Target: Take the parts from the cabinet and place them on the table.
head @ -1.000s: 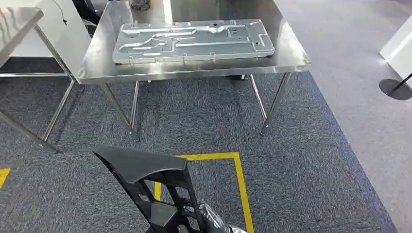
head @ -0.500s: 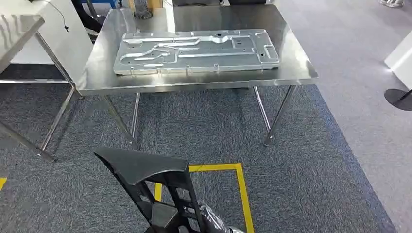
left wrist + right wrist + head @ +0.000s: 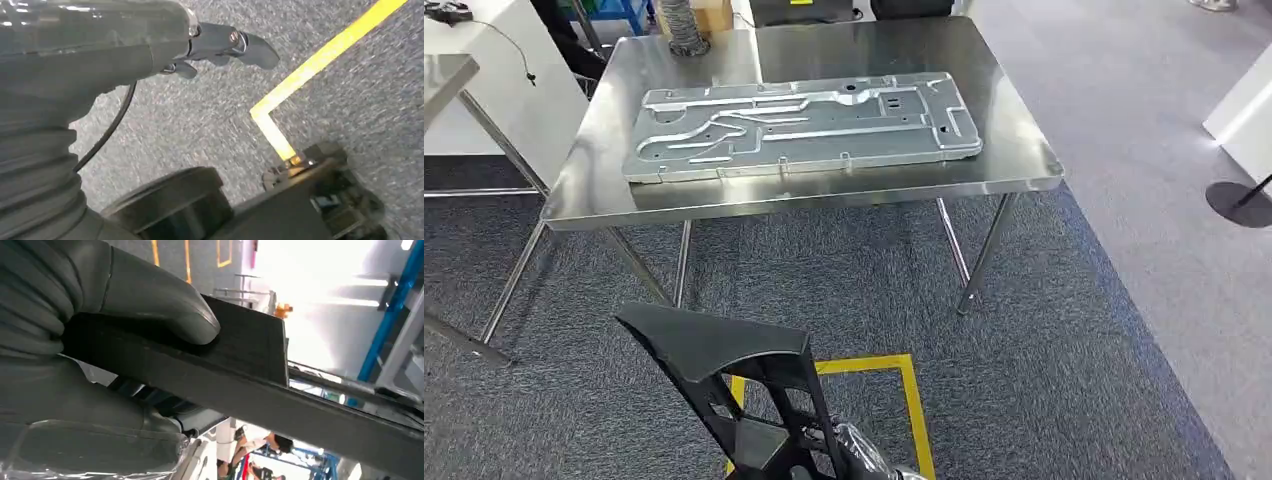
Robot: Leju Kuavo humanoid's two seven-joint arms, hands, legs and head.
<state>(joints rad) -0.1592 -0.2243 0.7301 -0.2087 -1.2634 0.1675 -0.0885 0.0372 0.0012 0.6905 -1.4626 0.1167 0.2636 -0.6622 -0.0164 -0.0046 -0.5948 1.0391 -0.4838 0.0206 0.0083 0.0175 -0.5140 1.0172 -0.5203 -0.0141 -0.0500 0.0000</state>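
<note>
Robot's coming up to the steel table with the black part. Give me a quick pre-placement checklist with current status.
1. Right hand grips the black plastic part: ok, thumb pressed on it.
2. Left hand free: ok, holds nothing, hangs above the carpet.
3. Steel table within reach: not ok, carpet lies between.
4. Bare table surface for the part: ok, right of and behind the stamped metal panel.
5. Floor path: ok, only the yellow tape line.

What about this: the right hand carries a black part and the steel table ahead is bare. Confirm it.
Not quite. The right hand does hold the black part, but the steel table is not bare: a large stamped metal panel lies flat on it, as the head view shows.
</note>
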